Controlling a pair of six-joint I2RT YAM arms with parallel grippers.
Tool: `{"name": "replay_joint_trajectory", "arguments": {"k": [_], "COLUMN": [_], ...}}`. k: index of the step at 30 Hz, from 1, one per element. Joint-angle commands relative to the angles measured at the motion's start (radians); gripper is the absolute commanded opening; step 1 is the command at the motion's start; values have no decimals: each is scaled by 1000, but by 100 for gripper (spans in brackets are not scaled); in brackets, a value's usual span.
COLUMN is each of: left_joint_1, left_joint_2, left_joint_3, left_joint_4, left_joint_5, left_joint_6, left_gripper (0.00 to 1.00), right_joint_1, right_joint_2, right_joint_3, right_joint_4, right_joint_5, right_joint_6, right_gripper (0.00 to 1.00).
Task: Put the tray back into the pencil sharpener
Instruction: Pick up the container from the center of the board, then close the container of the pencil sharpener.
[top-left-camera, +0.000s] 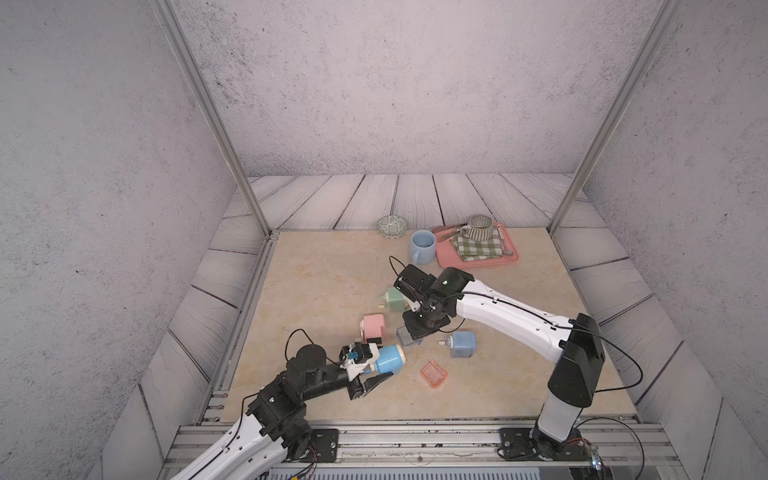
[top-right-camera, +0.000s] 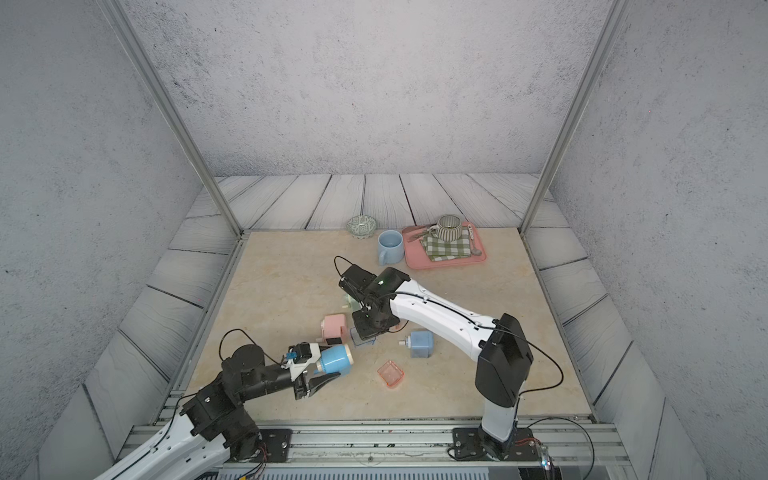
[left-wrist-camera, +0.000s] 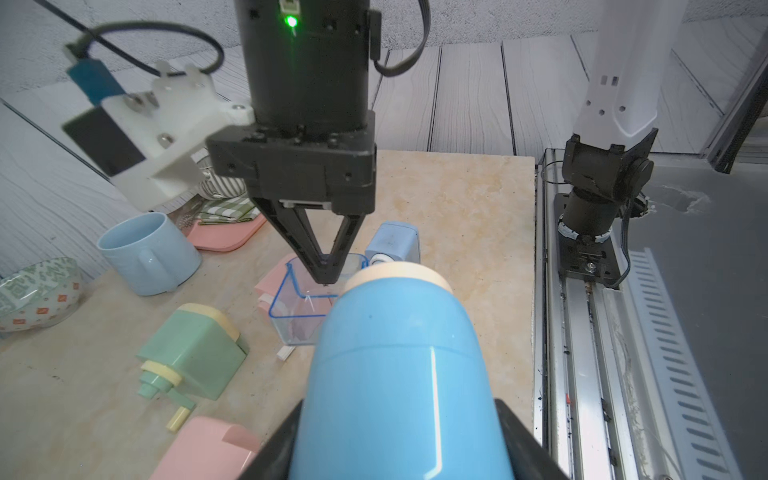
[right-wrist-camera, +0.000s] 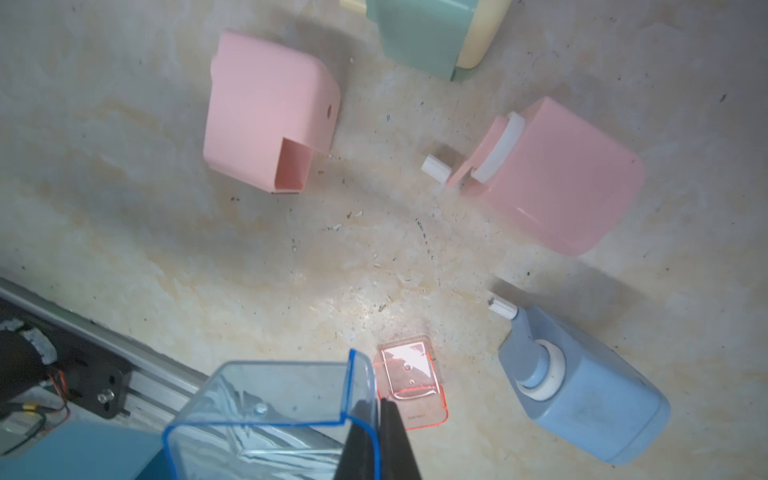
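Clear tray (right-wrist-camera: 270, 409), pinched by right jaws; wrist views show that best.

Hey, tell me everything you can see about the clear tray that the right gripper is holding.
The tray is a small open-topped box of clear plastic with a blue rim that steps up at one side. The right gripper is shut on one side wall, pinching it from above. The tray sits just beyond the cream end of the blue sharpener, which the left gripper holds. Nothing else visibly touches it.
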Motion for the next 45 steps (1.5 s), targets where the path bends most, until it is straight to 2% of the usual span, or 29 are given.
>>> {"name": "replay_joint_trajectory", "arguments": {"k": [1, 8, 19, 35, 39, 45], "left_joint_1": [6, 7, 7, 8, 8, 8], "left_joint_2": [43, 76, 65, 148, 151, 161], "left_joint_3": [24, 9, 6, 43, 53, 78], "left_joint_4": [187, 281, 317, 353, 346, 296], "left_joint_5": [32, 12, -21, -78, -70, 24], "left_joint_6": [-17, -55, -108, -61, -41, 21], "left_gripper": [0, 0, 0, 0, 0, 0], "right_joint_1": [2, 2, -1, -1, -1, -15], "right_joint_2": [-12, -15, 8, 10, -4, -21], "right_joint_3": [32, 72, 149, 155, 152, 172], "right_joint_4": [-120, -199, -200, -197, -193, -196], "right_joint_5": [-36, -24, -120, -207, -242, -300], "right_joint_6": [-88, -102, -46, -30, -68, -135], "right_gripper": [0, 0, 0, 0, 0, 0]}}
